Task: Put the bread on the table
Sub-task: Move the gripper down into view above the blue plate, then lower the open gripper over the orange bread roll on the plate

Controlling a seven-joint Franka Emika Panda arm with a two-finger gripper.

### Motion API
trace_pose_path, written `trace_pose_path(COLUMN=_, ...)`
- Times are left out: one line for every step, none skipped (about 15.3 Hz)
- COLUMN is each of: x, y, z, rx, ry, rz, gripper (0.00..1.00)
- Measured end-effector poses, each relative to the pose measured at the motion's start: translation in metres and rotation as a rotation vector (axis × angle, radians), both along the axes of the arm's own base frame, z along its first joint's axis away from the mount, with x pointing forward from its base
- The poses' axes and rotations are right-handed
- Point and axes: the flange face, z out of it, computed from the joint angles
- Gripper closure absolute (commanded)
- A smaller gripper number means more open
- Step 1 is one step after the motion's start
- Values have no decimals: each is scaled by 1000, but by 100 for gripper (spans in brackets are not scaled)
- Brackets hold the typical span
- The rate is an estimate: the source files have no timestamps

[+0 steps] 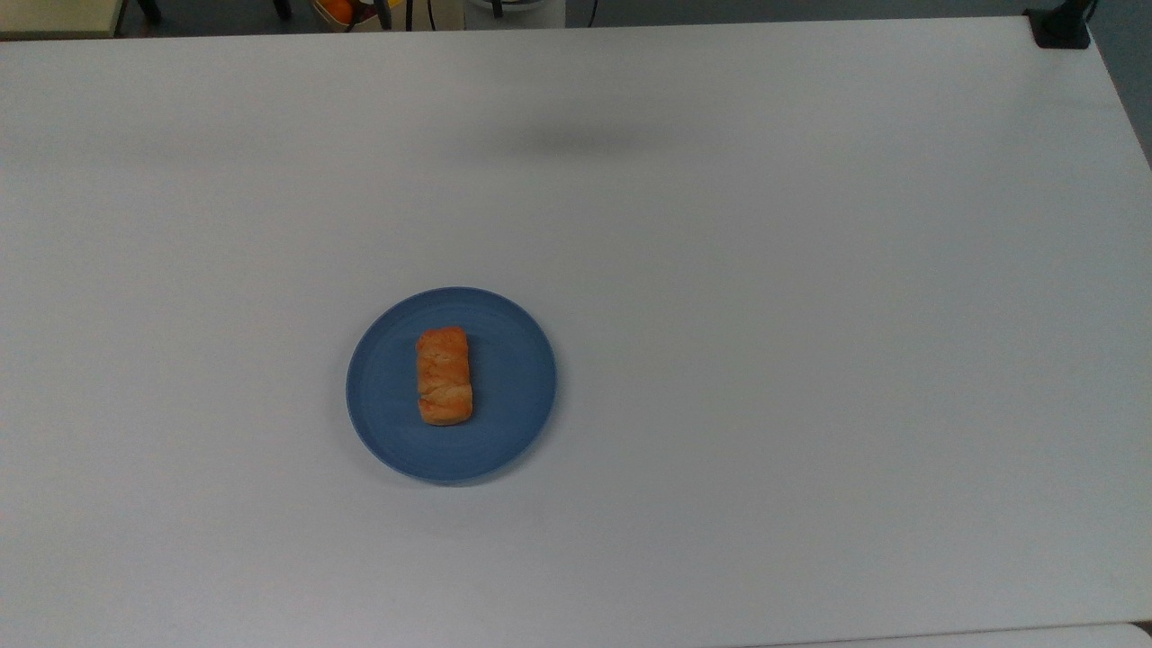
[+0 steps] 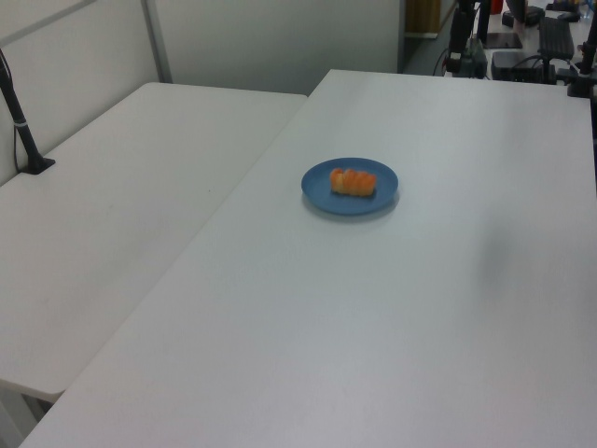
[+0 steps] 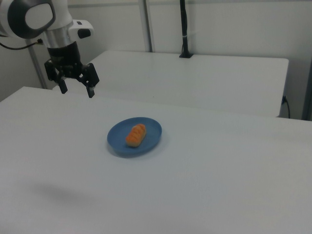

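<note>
Orange-golden bread (image 1: 444, 375) on blue plate (image 1: 504, 423), hand (image 3: 77, 89) spread, aloft

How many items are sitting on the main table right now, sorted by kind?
Bread: 1, lying on the plate
Blue plate: 1, resting on the table
Total: 2
The claw hangs open above the table, apart from both.
</note>
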Motion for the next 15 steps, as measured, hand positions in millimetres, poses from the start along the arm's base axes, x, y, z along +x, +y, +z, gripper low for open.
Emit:
trace_pose_path(x=0, y=0, z=-2, rx=0, ry=3, rz=0, gripper=0)
trace_pose_path(x=0, y=1, z=-4, rx=0, ry=7, rz=2, gripper=0)
trace_pose_path(x=2, y=3, z=-7, rx=-1, ry=13, rz=5, gripper=0)
trace_pose_path(x=4, y=6, z=-12, rx=-1, ry=22, rz=11, gripper=0)
trace_pose_path(x=8, y=11, z=-20, rx=-3, ry=36, rz=18, gripper=0)
trace_pose_path(x=13, y=13, z=-26, rx=-4, ry=43, rz=22, gripper=0)
trace_pose_path(x=21, y=15, z=-31, rx=-6, ry=42, rz=23, gripper=0)
trace_pose_path(x=31, y=15, z=-37, rx=-7, ry=24, rz=21, gripper=0)
trace_pose_path(x=43, y=14, z=-43, rx=-8, ry=-6, rz=16, gripper=0)
trace_pose_path(x=55, y=13, z=-50, rx=-10, ry=-38, rz=9, gripper=0)
trace_pose_path(x=66, y=11, z=-59, rx=-12, ry=-65, rz=4, gripper=0)
trace_pose_path(x=75, y=10, z=-69, rx=-14, ry=-84, rz=0, gripper=0)
trace_pose_path(x=83, y=10, z=-79, rx=-16, ry=-99, rz=-3, gripper=0)
trace_pose_path(x=91, y=10, z=-88, rx=-17, ry=-113, rz=-7, gripper=0)
trace_pose_path(x=98, y=10, z=-97, rx=-18, ry=-126, rz=-14, gripper=0)
